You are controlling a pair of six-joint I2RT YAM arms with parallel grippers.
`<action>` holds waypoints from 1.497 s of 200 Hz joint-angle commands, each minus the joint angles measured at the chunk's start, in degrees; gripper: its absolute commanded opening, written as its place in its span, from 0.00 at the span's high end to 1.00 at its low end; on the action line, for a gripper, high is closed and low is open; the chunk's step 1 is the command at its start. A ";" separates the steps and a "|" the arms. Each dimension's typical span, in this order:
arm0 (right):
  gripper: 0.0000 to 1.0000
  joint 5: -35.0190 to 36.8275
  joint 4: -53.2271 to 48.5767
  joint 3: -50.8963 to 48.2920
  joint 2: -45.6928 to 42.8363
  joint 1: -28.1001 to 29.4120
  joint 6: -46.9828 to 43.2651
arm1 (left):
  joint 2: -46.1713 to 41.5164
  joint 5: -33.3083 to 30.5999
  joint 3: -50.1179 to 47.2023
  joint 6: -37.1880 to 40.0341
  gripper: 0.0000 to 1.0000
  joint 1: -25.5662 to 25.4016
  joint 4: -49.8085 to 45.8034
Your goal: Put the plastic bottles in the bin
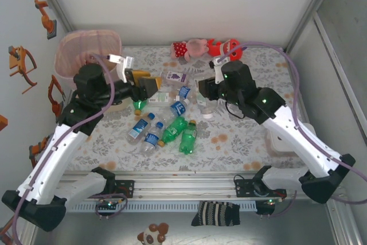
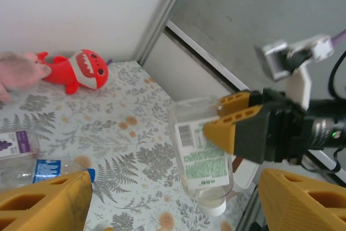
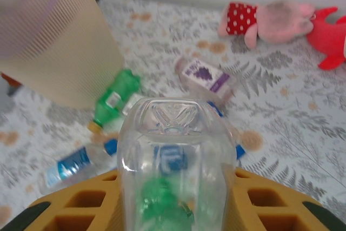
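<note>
My right gripper (image 3: 175,198) is shut on a clear plastic bottle (image 3: 173,155), whose base faces the wrist camera. In the left wrist view that bottle (image 2: 203,155) hangs cap down, white label with green print, clamped by the right gripper (image 2: 230,125) above the table. My left gripper (image 2: 173,209) stands open beside it with nothing between its fingers (image 2: 48,204). From above, the left gripper (image 1: 148,84) and right gripper (image 1: 203,93) face each other over a cluster of loose bottles: green ones (image 1: 188,137), blue-labelled clear ones (image 1: 139,128). The pink bin (image 1: 89,38) stands far left.
A purple-labelled bottle (image 1: 175,76) lies behind the cluster. A pink plush (image 1: 192,48) and a red shark plush (image 1: 225,47) lie against the back wall. Enclosure walls close in the table at the back and right. The bin's beige side (image 3: 59,63) is close to a green bottle (image 3: 116,93).
</note>
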 commanded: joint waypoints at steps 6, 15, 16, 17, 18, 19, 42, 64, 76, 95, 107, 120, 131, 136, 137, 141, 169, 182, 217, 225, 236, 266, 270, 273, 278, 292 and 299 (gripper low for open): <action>0.66 0.34 7.95 -1.65 -2.68 0.46 7.89 | 2.71 -7.41 -0.51 3.19 0.20 -7.10 3.56; 0.67 0.28 8.71 -1.81 -3.04 0.44 8.87 | 4.04 -8.87 -0.08 3.69 0.19 -9.85 3.77; 0.67 0.28 8.71 -1.81 -3.04 0.44 8.87 | 4.28 -8.92 -0.02 3.71 0.19 -10.07 3.75; 0.67 0.28 8.78 -1.81 -3.09 0.46 8.98 | 4.44 -9.03 0.09 3.77 0.19 -10.32 3.79; 0.67 0.24 8.85 -1.85 -3.11 0.47 9.03 | 4.56 -9.09 0.15 3.80 0.19 -10.52 3.81; 0.67 0.21 8.93 -1.88 -3.17 0.48 9.06 | 4.76 -9.20 0.18 3.81 0.19 -10.76 3.81; 0.67 0.46 10.01 -2.40 -3.79 0.48 9.86 | 8.55 -10.82 1.61 3.06 0.17 -15.11 3.78; 0.67 1.06 10.59 -2.98 -4.19 0.48 10.14 | 11.89 -11.75 3.16 2.43 0.16 -18.31 3.98; 0.67 1.15 11.02 -3.28 -4.38 0.46 10.23 | 13.70 -11.89 4.11 2.25 0.15 -19.91 4.24; 0.67 1.24 11.46 -3.54 -4.56 0.48 10.35 | 16.12 -13.94 5.92 1.87 0.15 -21.36 2.80; 0.67 1.14 11.64 -3.48 -4.60 0.48 10.38 | 17.48 -14.33 6.68 1.72 0.15 -21.67 2.43; 0.67 0.99 11.78 -3.39 -4.54 0.47 10.28 | 18.80 -14.34 7.22 1.39 0.14 -21.84 2.56; 0.67 0.98 11.78 -3.30 -4.54 0.48 10.26 | 19.66 -14.07 7.82 1.28 0.14 -21.90 2.52; 0.67 0.90 11.82 -3.22 -4.54 0.48 10.15 | 20.12 -13.85 8.14 1.28 0.14 -21.98 2.57; 0.67 0.90 11.82 -3.22 -4.50 0.48 10.15 | 20.23 -13.87 8.22 1.28 0.14 -21.98 2.58; 0.67 0.81 11.89 -3.21 -4.50 0.48 10.15 | 20.51 -13.75 8.54 1.28 0.15 -22.06 2.57; 0.67 1.12 11.84 -3.30 -4.54 0.48 10.03 | 21.94 -13.22 9.94 1.88 0.17 -22.60 2.59; 0.67 1.29 11.83 -3.30 -4.54 0.47 9.95 | 22.28 -13.11 10.30 2.32 0.19 -22.78 2.34; 0.66 1.51 11.82 -3.47 -4.54 0.48 9.91 | 23.14 -13.48 11.08 3.40 0.24 -23.20 0.99; 0.66 1.58 11.81 -3.42 -4.50 0.48 9.82 | 23.31 -13.37 11.23 3.67 0.26 -23.26 0.83; 0.66 1.62 11.82 -3.56 -4.54 0.44 9.80 | 23.63 -13.13 11.52 3.82 0.29 -23.39 0.64; 0.66 2.20 11.48 -3.65 -4.52 0.48 9.57 | 23.92 -13.38 11.94 4.17 0.38 -23.46 0.29; 0.66 2.28 11.40 -3.66 -4.59 0.48 9.59 | 23.97 -13.45 12.02 4.25 0.38 -23.48 0.20; 0.66 2.30 11.31 -3.66 -4.59 0.46 9.48 | 23.94 -13.45 12.07 4.26 0.39 -23.43 0.14; 0.65 2.47 11.23 -3.66 -4.68 0.48 9.41 | 23.97 -13.68 12.16 4.34 0.39 -23.48 -0.08; 0.63 2.87 10.84 -3.66 -4.88 0.48 9.15 | 24.01 -14.18 12.40 4.57 0.40 -23.48 -0.54; 0.60 3.11 10.64 -3.57 -4.96 0.48 8.99 | 23.97 -14.40 12.60 4.68 0.41 -23.43 -1.05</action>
